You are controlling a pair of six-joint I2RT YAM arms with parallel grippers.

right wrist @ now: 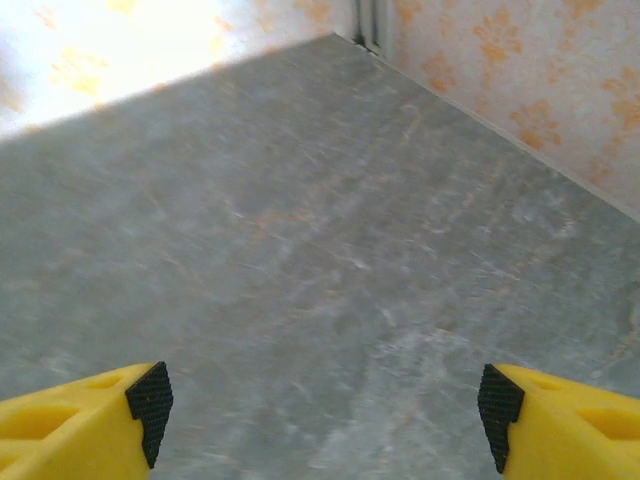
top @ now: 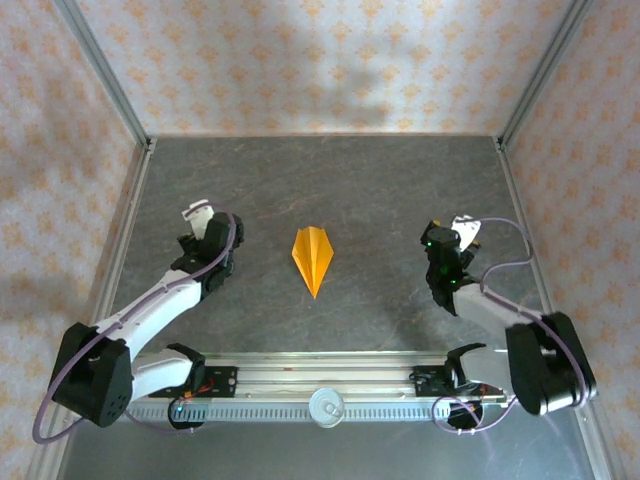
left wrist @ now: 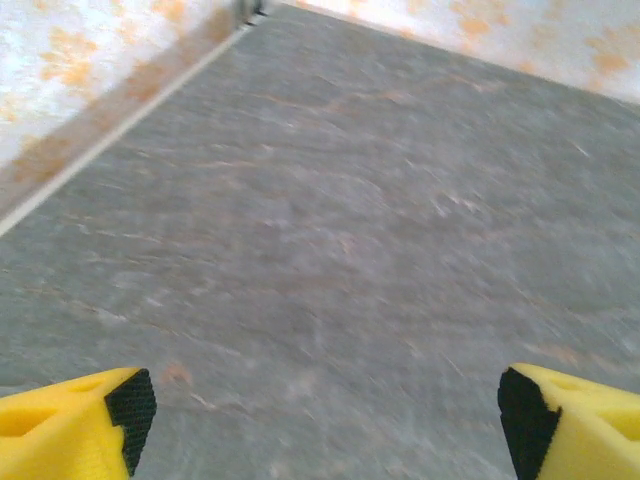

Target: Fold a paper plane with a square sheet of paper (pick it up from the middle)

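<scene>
Seen from the top camera, the bench (top: 380, 190) is a dark grey slab with faint stone-like veining, matte and flat. It is boxed in on three sides by walls (top: 300, 60) papered in pale cream with a repeating orange floral motif. Slim aluminium posts (top: 100, 70) run up the corners, and a metal rail (top: 300, 372) crosses the near edge where both arms are bolted. The paper plane (top: 313, 258) lies flat near the middle of the bench — bright orange, thin, a narrow kite-like dart with a centre crease, its long tip aimed toward the rail. The left fingers (top: 200, 213) are well apart from it on its left and the right fingers (top: 466, 227) well apart on its right, so the plane lies between the two and touches neither. In the left wrist view the left fingers show as two blocky yellow pieces faced with black pads (left wrist: 130, 405), one at each lower corner. They are spread wide, with bare grey bench in the gap, and have hold of nothing. The picture is a little blurred, and the patterned wall meets the bench along a pale strip at the upper left. In the right wrist view the right fingers look the same — yellow, black-padded (right wrist: 152, 410), set far apart over mottled grey bench and gripping nothing. A far corner of the walls shows at the top.
</scene>
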